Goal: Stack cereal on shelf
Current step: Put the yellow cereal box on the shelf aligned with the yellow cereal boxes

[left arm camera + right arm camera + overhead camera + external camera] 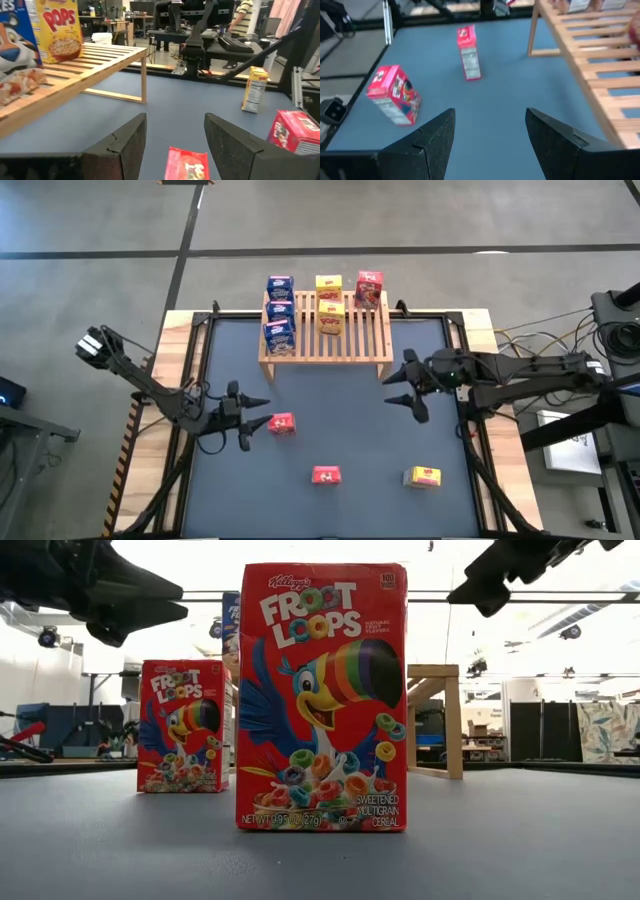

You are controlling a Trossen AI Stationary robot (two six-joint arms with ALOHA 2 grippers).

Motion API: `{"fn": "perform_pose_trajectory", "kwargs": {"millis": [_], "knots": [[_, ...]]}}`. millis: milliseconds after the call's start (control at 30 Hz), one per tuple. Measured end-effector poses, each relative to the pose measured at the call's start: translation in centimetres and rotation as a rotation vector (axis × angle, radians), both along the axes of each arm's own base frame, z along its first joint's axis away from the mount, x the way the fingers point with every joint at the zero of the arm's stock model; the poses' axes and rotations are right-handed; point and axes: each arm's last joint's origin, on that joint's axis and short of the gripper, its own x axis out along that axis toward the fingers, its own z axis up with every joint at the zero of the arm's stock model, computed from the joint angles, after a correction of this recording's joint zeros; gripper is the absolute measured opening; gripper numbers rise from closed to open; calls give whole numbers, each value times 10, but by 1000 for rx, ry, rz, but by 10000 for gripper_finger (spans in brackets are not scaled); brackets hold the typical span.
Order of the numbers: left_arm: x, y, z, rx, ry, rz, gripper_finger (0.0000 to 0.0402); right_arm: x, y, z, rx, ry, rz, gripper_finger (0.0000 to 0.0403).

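Left gripper (pixel 256 423), jaws spread, lined up just beside red box (pixel 282 423) mid-table; next: advance, pinch, lift to shelf (pixel 325 348). Right gripper (pixel 397 389) spread, empty.

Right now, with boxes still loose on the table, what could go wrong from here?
The left hand is open right beside an upright red box; a slightly off approach could tip it. The shelf already carries six boxes from its back edge toward the front, so adding another risks toppling the blue row.
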Motion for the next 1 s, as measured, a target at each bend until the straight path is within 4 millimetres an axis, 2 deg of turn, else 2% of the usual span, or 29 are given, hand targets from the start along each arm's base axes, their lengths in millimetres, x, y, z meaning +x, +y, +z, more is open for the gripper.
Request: {"fn": "perform_pose_trajectory", "kwargs": {"millis": [433, 667, 800, 1000], "knots": [[-7, -14, -1, -22, -3, -81, 184, 27, 55, 46, -80, 395, -39, 231], [-10, -18, 0, -29, -9, -112, 184, 29, 72, 46, 51, 702, -109, 231], [-10, -19, 0, -41, -11, -114, 184, 27, 88, 45, 87, 741, -103, 231], [-10, -21, -2, -50, -5, -123, 184, 12, 109, 43, 148, 770, -135, 231]]}}
